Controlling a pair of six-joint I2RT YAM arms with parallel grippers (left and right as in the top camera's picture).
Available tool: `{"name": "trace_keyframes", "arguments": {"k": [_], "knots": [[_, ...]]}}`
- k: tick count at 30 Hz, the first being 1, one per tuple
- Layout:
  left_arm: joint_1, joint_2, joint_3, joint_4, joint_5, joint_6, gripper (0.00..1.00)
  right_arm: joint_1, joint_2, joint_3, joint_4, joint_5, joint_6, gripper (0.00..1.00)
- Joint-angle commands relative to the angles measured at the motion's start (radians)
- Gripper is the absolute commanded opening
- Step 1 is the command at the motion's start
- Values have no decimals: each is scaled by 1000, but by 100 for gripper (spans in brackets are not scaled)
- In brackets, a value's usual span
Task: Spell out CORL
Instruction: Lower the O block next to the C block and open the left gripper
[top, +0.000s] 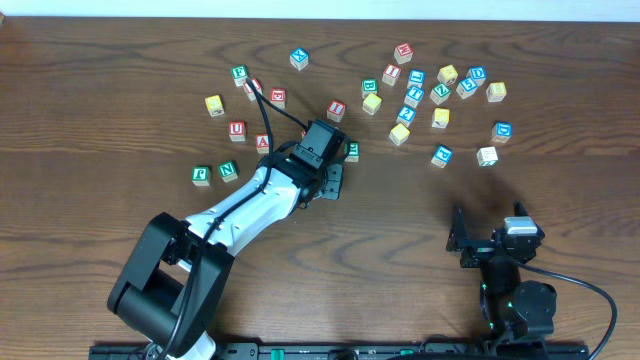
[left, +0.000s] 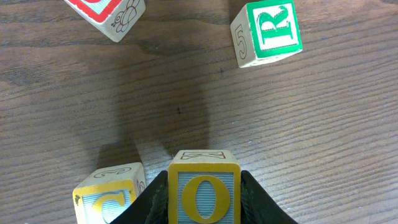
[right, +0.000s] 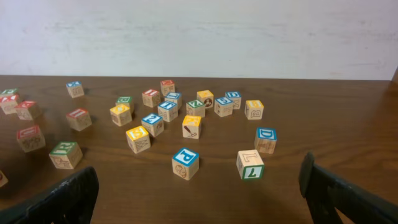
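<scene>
Dark wood-grain table (top: 560, 90) fills every view, with a pale wall behind it in the right wrist view. The left gripper (left: 204, 208) is closed partway, its two black fingers (left: 155, 202) pressed against the sides of the O cube (left: 204, 186), whose yellow-framed O faces the camera. The C cube (left: 107, 199) sits on the table just beside the O cube's left side, apart from the fingers. Farther out from the gripper, up and to the right, the R cube (left: 267, 32) lies with its green letter showing, well apart from the held cube. A red-lettered cube (left: 106, 14) is at the upper left. The right gripper (right: 198, 186) hovers with its fingers spread wide and nothing between them, facing a cluster of scattered cubes (right: 153, 124). Which of these carries the L I cannot tell.
</scene>
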Motion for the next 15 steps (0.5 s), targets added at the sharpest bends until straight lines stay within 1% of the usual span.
{"name": "trace_keyframes", "arguments": {"k": [1,5,15], "knots": [[-5,11,-6,3,-27,-5,8,-5,-5,-1,-3,1,-4,99],[-19,11,-19,7,-87,-5,8,-5,-5,-1,-3,1,-4,99],[-33,11,-39,31,-88,-5,8,-5,-5,-1,-3,1,-4,99]]}}
